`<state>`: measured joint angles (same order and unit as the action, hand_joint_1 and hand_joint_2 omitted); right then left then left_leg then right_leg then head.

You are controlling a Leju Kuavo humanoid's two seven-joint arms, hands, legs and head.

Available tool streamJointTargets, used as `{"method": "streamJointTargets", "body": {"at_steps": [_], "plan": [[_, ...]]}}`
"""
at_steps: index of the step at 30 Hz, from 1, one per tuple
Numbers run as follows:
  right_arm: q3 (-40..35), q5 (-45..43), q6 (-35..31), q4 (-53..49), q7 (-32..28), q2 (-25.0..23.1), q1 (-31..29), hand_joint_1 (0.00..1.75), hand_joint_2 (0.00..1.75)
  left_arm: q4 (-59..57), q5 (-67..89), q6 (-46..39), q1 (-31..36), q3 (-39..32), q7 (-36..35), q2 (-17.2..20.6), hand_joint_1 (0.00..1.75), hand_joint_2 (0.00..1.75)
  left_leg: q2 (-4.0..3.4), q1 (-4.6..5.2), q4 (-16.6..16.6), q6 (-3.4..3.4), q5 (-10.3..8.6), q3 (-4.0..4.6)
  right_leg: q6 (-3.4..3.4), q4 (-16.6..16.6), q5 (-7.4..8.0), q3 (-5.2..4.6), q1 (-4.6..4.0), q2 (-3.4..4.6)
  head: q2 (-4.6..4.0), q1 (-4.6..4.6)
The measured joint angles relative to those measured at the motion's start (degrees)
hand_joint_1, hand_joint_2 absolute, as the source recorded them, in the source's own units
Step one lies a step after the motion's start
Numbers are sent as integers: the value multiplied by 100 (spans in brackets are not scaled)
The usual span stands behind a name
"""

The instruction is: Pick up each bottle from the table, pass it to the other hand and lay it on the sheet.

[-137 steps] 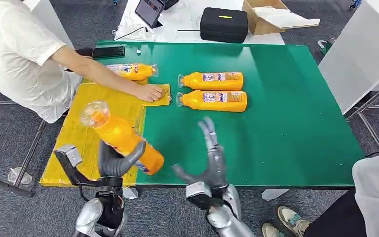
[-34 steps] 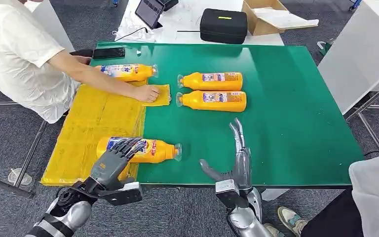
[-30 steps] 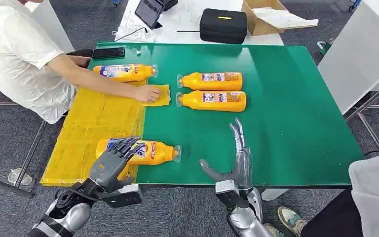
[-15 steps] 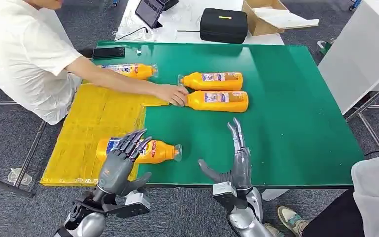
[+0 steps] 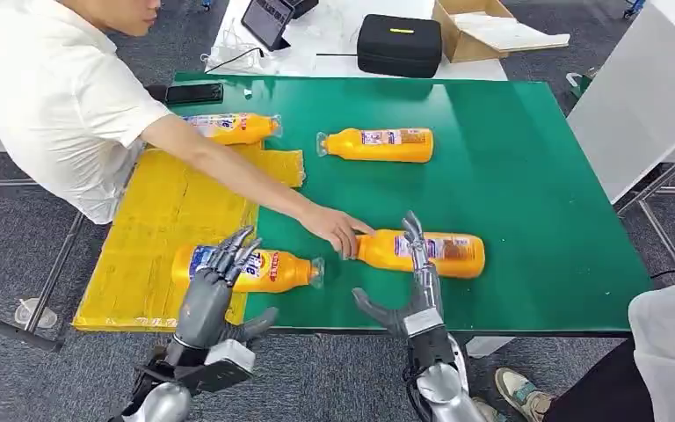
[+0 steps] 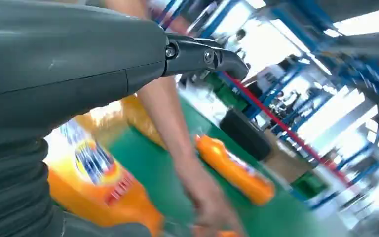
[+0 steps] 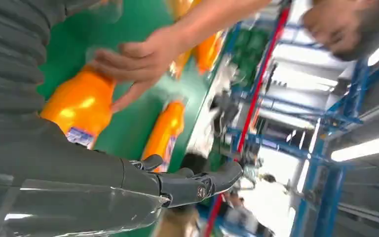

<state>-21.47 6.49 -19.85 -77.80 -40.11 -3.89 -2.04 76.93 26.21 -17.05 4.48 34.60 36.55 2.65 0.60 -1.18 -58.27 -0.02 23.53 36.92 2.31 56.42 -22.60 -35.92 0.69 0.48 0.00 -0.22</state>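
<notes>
A: What lies around the robot's hands?

B: A person in a white shirt [image 5: 61,97] leans over the green surface [image 5: 527,176], one arm stretched across it. Their hand [image 5: 338,230] rests on the cap end of an orange bottle [image 5: 426,252] lying just ahead of the robot's right hand [image 5: 411,299]. That arm crosses the space between the two robot hands.

A: And the hands themselves?

B: Both are released, fingers spread, holding nothing. The left hand [image 5: 214,294] hovers at the near edge, over the bottle on the sheet [image 5: 246,268].

A: That one is on the sheet?

B: Its base end lies on the crinkled yellow sheet [image 5: 158,211]; its clear cap pokes onto the green. Two more glossy orange bottles lie further back: one [image 5: 228,127] at the sheet's far edge, one [image 5: 378,144] on bare green. Behind sit a black case [image 5: 399,44], a cardboard box [image 5: 483,31] and a tablet [image 5: 265,19].
</notes>
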Motion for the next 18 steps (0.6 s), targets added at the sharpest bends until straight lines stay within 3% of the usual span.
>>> {"method": "streamJointTargets", "body": {"at_steps": [4,5,8,10,14,18], "plan": [[353,156,-24,-394,0,-202,224,0,0,322,-1490,399,-284,-245,-138,-541,0,175,-1,2,0,7,7,2,2,-1,-2,-1,2,0,0,0],[412,205,-100,-438,24,-252,272,0,175,388,-1730,451,-332,-287,-193,-648,0,175,-2,2,0,7,8,2,2,-1,-2,-1,2,1,0,0],[602,333,-463,-442,403,-462,422,0,175,508,-2088,460,-477,-385,-328,-810,0,175,-3,1,0,6,9,0,2,-1,-2,-2,0,1,0,0],[617,935,-833,-440,483,-492,484,0,175,538,-2208,462,-567,-403,-359,-866,0,175,-3,-1,0,6,9,0,2,-1,-2,-4,-2,1,0,-2],[600,3893,-1875,-208,1233,-304,482,0,175,551,-1914,125,-631,-387,-547,-952,0,175,-3,-1,0,6,8,-1,1,-1,-3,-3,-3,1,0,0],[748,5097,-1953,47,1966,32,486,0,175,551,-1753,-236,-636,-392,-1007,-1033,0,175,0,3,0,8,8,1,3,-2,-2,-1,7,0,0,-2]]}}
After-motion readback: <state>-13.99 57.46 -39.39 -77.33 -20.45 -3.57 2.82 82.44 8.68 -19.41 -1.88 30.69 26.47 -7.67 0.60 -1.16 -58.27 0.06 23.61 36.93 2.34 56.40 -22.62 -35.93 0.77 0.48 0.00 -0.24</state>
